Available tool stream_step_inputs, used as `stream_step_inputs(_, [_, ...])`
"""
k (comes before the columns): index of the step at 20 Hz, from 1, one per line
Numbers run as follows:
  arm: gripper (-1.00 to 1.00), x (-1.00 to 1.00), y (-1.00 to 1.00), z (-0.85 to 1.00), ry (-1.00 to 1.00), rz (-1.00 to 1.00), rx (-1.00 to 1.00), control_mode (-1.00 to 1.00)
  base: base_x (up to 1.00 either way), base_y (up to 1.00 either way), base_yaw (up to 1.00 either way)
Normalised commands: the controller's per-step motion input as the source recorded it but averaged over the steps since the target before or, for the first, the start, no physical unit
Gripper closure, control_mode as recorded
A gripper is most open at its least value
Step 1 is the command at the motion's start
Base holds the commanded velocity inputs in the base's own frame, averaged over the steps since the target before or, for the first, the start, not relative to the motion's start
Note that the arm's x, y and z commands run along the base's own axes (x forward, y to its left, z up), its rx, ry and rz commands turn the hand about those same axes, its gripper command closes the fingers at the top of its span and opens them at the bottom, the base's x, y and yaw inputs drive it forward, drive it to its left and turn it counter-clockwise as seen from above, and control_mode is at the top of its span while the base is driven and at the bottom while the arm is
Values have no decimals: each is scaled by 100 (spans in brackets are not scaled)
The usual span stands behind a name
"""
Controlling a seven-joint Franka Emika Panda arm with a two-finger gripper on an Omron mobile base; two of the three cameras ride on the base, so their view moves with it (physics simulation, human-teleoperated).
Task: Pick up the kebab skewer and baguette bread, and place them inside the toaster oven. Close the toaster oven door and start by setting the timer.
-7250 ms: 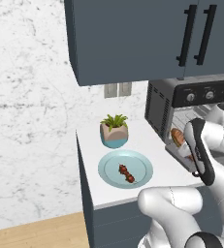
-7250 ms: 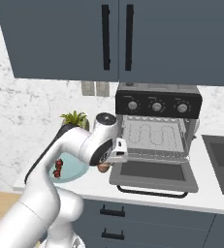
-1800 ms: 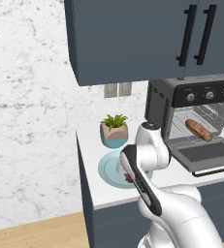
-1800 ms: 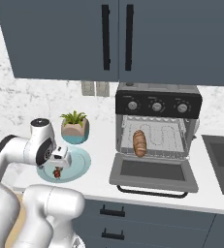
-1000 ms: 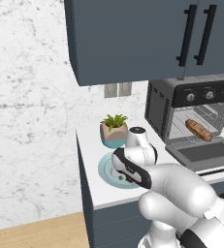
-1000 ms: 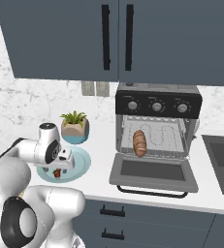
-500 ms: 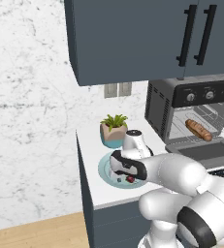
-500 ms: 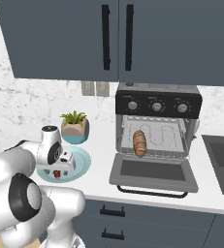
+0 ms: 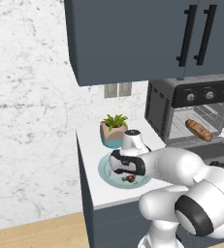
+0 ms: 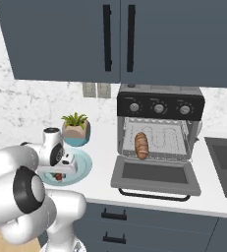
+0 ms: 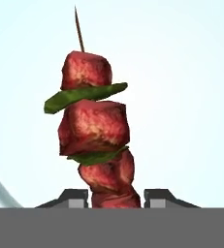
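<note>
Hand [image 11: 116,197] pinching the kebab skewer [image 11: 94,131] on the plate [image 10: 83,165] (baguette bread [image 10: 141,144] sits racked in the toaster oven [image 10: 159,128]); next, probably lift and carry across.

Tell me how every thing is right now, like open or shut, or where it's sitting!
toaster oven door: dropped open.
toaster oven: open at the front.
baguette bread: lying on the rack inside the toaster oven.
kebab skewer: lying on the plate, its lower end between the fingertips.
plate: on the counter, under the gripper.
gripper: down at the plate, closed around the kebab skewer's end.
potted plant: upright behind the plate.
upper cabinet doors: shut.
</note>
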Motion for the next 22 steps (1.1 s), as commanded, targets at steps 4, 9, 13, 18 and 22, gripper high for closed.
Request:
stream_step_inputs(4, [100,-8,-59,44,-4,0,10,-100,0,0,0])
stream_step_inputs(9, [100,0,-69,93,-6,0,19,-100,0,0,0])
stream_step_inputs(13, [100,-18,-86,100,-1,0,24,-100,0,0,0])
stream_step_inputs(18, [100,-27,-100,88,-1,0,2,-100,0,0,0])
stream_step_inputs(22, [100,0,-100,72,0,-3,-1,-100,0,0,0])
